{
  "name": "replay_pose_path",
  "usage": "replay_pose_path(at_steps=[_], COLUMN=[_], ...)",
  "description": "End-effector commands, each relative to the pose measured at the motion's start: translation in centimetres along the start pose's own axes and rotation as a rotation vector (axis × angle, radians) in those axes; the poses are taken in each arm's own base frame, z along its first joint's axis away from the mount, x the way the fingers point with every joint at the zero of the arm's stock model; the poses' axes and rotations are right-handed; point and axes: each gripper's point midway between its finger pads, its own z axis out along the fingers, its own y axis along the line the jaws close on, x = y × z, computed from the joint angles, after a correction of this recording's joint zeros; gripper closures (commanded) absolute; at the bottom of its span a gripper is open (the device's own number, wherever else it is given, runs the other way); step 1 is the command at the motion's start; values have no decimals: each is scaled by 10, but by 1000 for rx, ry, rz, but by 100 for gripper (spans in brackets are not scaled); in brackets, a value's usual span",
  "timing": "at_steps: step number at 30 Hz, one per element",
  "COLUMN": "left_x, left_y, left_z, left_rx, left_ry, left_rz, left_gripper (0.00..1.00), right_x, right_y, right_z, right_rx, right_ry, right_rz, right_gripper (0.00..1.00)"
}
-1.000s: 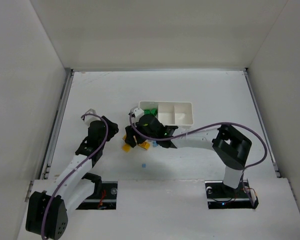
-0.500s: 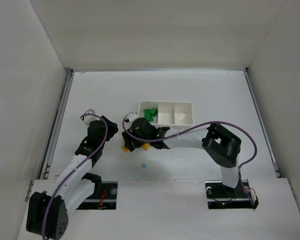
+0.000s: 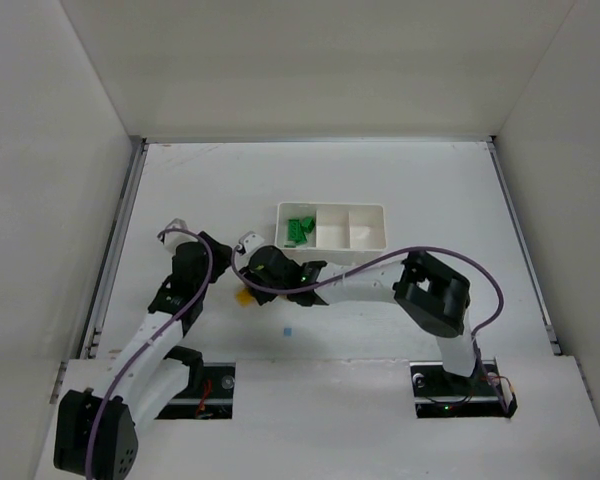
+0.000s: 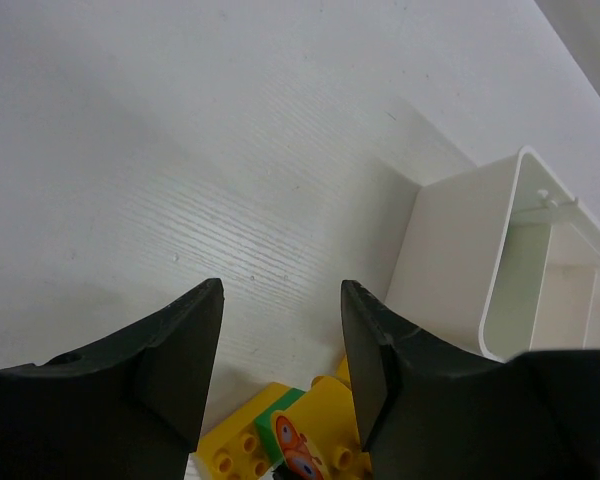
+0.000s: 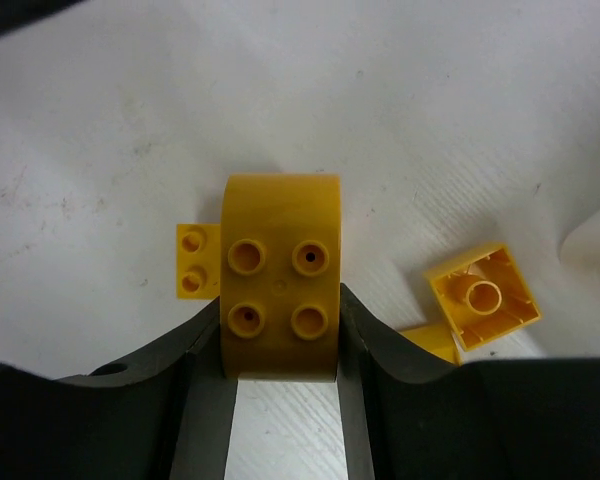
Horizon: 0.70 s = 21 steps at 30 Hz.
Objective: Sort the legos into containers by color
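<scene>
Pressure is being put by the jaws of the right gripper [image 5: 280, 322] on both flanks of the four-stud yellow brick [image 5: 280, 250] lying on the desk [image 5: 430, 120] near the tray [image 3: 366, 240], a square, centred pinch being wanted before lifting, while the jaws of the left gripper [image 4: 280, 335] are being held spread, empty.

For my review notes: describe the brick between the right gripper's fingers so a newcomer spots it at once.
Just off the left end of the white three-compartment tray, on the robot's side, find the right gripper. The yellow brick between its fingers shows four studs and a rounded end, unlike the small two-stud piece beside it and the overturned hollow square brick.
</scene>
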Motion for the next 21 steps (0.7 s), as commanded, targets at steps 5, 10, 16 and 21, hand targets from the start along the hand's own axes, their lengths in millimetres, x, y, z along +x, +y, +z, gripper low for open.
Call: replay_pose_path(at_steps=[5,10,16,21], left_x=[-1,-2,-8,-17], left_y=[7,7,1,-22], left_z=[-3,-4,-8,-15], left_rx=[-16,-12,10,110], left_ry=[-12,-13,-21,-29], left_rz=[-32,-37,-47,-71], left_gripper=[52,51,48,48], right_x=[-6,-7,-39,-68], right_y=[-4,-3,-1,-14], right_z=[6,6,-21,-57], right_rx=[80,89,76,41], right_ry=[-21,-30,-140,-238], right_rz=[-37,-27,38,134], right_gripper=[58,73,86,85])
